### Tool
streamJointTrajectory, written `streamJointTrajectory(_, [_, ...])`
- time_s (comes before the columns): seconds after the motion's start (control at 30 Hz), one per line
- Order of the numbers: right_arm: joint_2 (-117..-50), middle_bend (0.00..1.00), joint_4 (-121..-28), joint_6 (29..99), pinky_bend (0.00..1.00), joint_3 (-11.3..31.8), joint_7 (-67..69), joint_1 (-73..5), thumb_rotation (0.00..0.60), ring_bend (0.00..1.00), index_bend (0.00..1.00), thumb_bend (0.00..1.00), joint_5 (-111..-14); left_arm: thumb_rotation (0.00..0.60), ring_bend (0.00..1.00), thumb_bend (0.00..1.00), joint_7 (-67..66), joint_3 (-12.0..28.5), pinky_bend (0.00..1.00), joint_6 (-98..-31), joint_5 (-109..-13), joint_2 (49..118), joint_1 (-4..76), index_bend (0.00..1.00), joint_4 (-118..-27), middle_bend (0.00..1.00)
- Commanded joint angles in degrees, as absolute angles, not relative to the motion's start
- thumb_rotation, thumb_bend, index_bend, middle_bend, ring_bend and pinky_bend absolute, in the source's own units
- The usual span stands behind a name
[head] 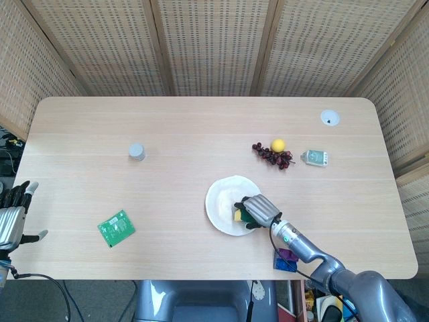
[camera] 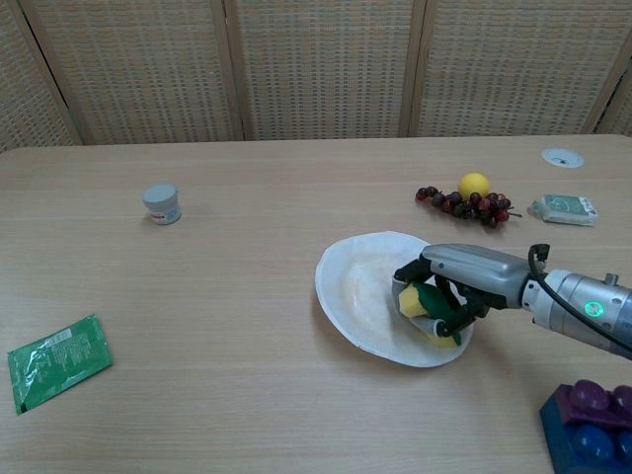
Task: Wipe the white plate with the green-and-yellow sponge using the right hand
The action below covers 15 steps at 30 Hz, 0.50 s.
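The white plate (head: 221, 201) (camera: 360, 291) lies on the table a little right of centre. My right hand (head: 260, 210) (camera: 464, 281) grips the green-and-yellow sponge (head: 239, 215) (camera: 425, 306) and presses it on the plate's near right part. The fingers wrap over the sponge and hide part of it. In the chest view the plate's far left rim looks slightly lifted. My left hand (head: 12, 213) hangs off the table's left edge with fingers apart, holding nothing.
A green packet (head: 116, 228) (camera: 54, 360) lies near the front left. A small grey jar (head: 137, 151) (camera: 161, 204) stands at left. Dark grapes (head: 273, 156) (camera: 464, 203), a lemon (head: 277, 144) and a small green-and-white packet (head: 314, 157) sit behind the plate. Purple-and-blue blocks (camera: 591, 423) stand front right.
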<state>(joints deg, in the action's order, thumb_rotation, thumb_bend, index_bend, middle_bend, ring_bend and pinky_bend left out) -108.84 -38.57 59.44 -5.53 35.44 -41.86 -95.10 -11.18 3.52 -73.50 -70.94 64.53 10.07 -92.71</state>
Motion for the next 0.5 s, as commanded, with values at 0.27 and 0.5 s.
streamJointTrajectory(0.27, [-106.0, 0.57, -41.8, 63.2, 0.61, -1.4, 33.2, -43.9, 0.600, 0.39, 0.50, 0.46, -94.4, 0.600, 0.00, 0.00, -10.8, 3.5, 0.00, -73.6, -71.1, 64.3, 9.9, 0.00, -92.8, 0.00])
streamJointTrajectory(0.5, [-101.1, 0.57, -43.9, 61.4, 0.61, 1.9, 26.6, -44.2, 0.600, 0.39, 0.50, 0.46, -90.8, 0.600, 0.00, 0.00, -10.4, 3.3, 0.00, -74.0, -71.7, 64.0, 9.8, 0.00, -93.1, 0.00])
